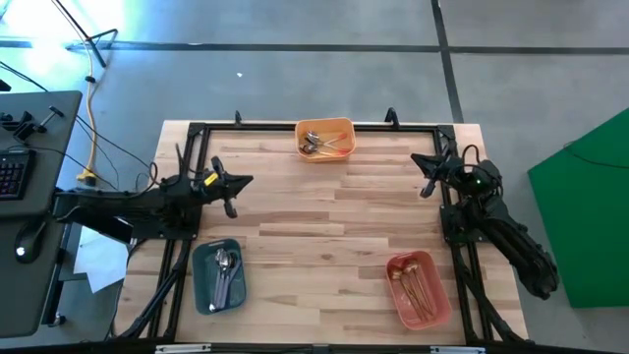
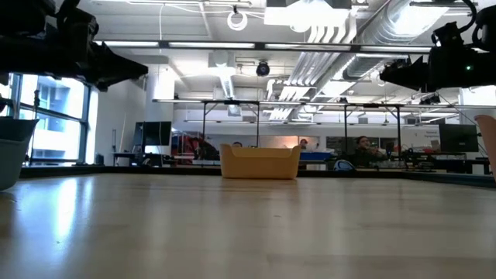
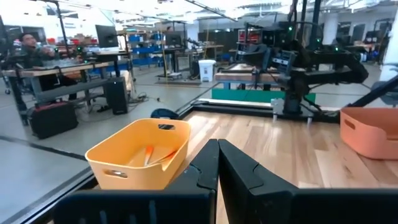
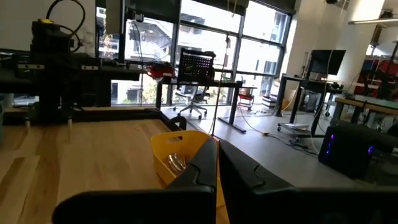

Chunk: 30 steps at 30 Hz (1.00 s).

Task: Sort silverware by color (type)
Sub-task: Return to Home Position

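Where a bright workshop [image 2: 256,124] of desks [image 3: 68,65] spreads behind it, the wooden bench [image 1: 324,216] bears a yellow tray [image 1: 325,124], teal tray [image 1: 204,290] and pink tray [image 1: 443,295], all holding spoons [image 1: 224,267]. The left claw [image 3: 218,144] and right claw [image 4: 217,145] hover pinched together, empty.

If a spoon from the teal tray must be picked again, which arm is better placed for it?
The left arm. The teal tray lies on its side, near the left gripper; the right gripper is far across the table.
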Available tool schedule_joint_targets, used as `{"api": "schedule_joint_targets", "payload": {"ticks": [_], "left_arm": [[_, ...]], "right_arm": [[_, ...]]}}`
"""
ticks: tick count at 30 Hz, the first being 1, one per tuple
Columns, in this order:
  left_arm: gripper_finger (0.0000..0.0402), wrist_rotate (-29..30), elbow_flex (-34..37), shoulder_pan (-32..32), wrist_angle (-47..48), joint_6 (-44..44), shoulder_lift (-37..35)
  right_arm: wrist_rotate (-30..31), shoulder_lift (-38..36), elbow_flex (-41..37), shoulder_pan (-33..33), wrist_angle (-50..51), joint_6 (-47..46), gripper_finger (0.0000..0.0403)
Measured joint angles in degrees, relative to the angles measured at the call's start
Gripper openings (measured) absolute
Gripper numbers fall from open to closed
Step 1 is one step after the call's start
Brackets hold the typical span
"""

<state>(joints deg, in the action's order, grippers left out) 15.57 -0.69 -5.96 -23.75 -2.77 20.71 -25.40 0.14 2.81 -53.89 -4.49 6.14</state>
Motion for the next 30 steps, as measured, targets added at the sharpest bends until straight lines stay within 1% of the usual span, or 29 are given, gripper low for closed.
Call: {"api": "schedule_joint_targets", "payload": {"ticks": [5,7,11,13,16,19,21,26,30], "left_arm": [[0.0001,0.54,0.0,-0.02,5.53,0.37,-7.7],[0.0001,1.05,0.0,-0.02,7.08,0.35,-10.92],[0.0001,1.5,0.0,-0.02,10.4,-0.79,-17.3],[0.0001,1.5,0.0,-0.02,12.03,-0.86,-20.18],[0.0001,1.31,-0.01,-0.02,14.56,-0.84,-20.48],[0.0,-1.82,-0.04,-0.04,17.36,-0.3,-20.04],[0.0001,-2.45,0.02,-0.04,19.19,0.64,-20.28],[0.0,-2.99,0.0,-0.04,18.14,0.62,-20.46],[0.0,-2.99,0.0,-0.04,17.95,0.62,-20.46]], "right_arm": [[2.32,0.0,-0.23,0.02,-0.45,-1.48,0.0],[2.41,-0.04,-2.14,0.02,-4.65,-2.65,0.0],[4.59,0.09,-2.23,0.02,-4.73,-2.86,0.0],[4.76,0.09,-2.23,0.02,-4.06,-3.38,0.0],[4.8,0.11,-2.25,0.57,-1.75,-4.63,0.0],[5.97,0.13,-2.25,2.74,-1.06,-4.39,0.0],[7.9,0.14,-2.25,4.72,-0.73,-4.68,0.0],[15.87,0.13,-2.27,11.88,-2.17,-3.98,0.0],[20.78,0.15,-2.27,18.57,-2.42,-2.52,0.0]]}}
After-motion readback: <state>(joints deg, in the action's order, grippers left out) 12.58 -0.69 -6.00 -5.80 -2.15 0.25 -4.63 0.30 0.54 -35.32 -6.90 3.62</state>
